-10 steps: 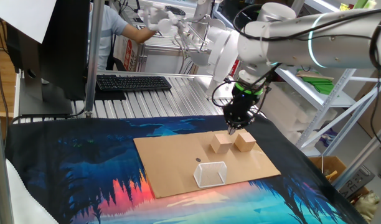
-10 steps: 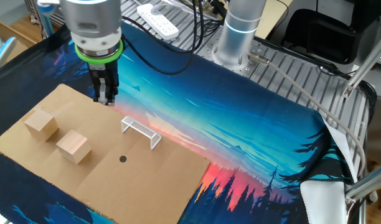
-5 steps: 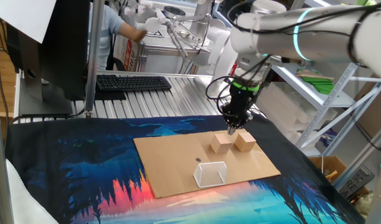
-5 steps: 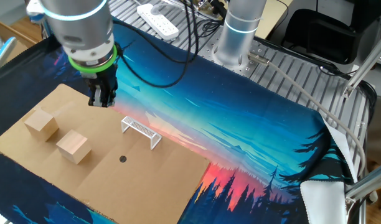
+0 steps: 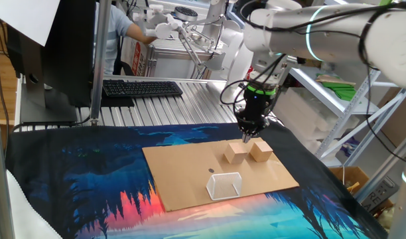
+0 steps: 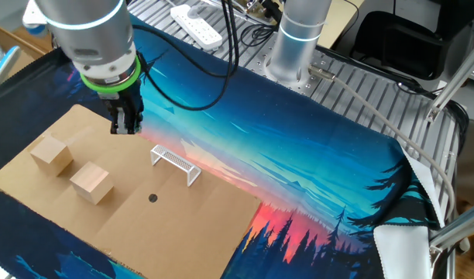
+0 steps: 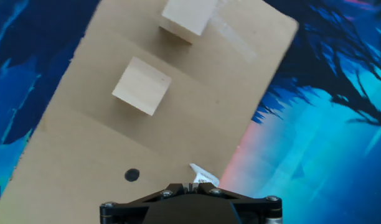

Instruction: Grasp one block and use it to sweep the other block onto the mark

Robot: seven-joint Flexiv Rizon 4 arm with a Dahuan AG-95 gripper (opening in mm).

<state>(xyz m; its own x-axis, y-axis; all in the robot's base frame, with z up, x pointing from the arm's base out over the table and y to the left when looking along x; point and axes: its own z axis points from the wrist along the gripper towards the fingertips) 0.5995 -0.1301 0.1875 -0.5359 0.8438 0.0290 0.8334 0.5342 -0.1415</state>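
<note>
Where the cardboard sheet (image 6: 198, 213) lies on the printed cloth (image 6: 314, 163), a clear box with white edges (image 6: 175, 163) stands near its edge, not far from the mark (image 6: 152, 198). Beyond the cloth are a keyboard (image 5: 142, 87), a power strip (image 6: 197, 23) and a person (image 5: 123, 33) at the back.

The hand view shows only the dark base of the gripper (image 7: 190, 202); the fingers are cut off there, and only a white corner of the clear box shows. In both fixed views the fingers appear close together with nothing between them, though the exact gap is hard to tell.

The two blocks are plain pale wooden cubes. The near block (image 6: 91, 183) sits beside the far block (image 6: 52, 153), apart from it, both on the cardboard. The mark is a small dark dot on the cardboard, near the near block and not touched by it. The gripper hangs above the cardboard edge, clear of both blocks.
</note>
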